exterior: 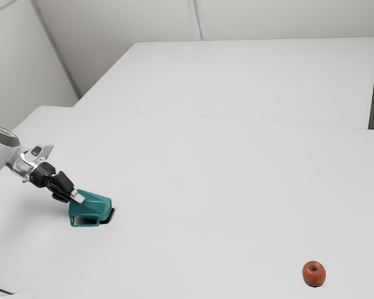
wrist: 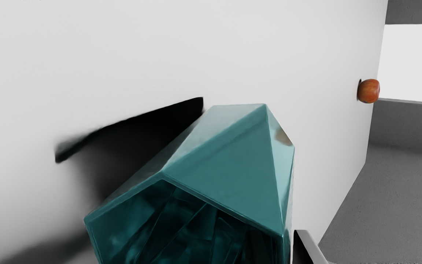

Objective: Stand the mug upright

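Pincer position: my pincer (exterior: 77, 197) is at the mug (exterior: 95, 204), in the exterior view's left portion, with my arm (exterior: 1, 152) entering from the exterior view's left edge. Pincer state: I cannot tell whether it is open or closed, nor whether it grips the mug.

Mug orientation: the teal, faceted mug is not upright. Its body is tipped over on its side at the table (exterior: 206, 187), and its mouth (wrist: 181, 227) faces my wrist camera. In the exterior view, an angular loop runs along the body's lower edge. A dark shadow (wrist: 134, 143) falls on the table beside the body. I cannot tell how much of the body contacts the table.

Other item: one red apple (exterior: 314, 274) rests on the table, well apart from the mug, toward the exterior view's right and lower in that view than the mug.
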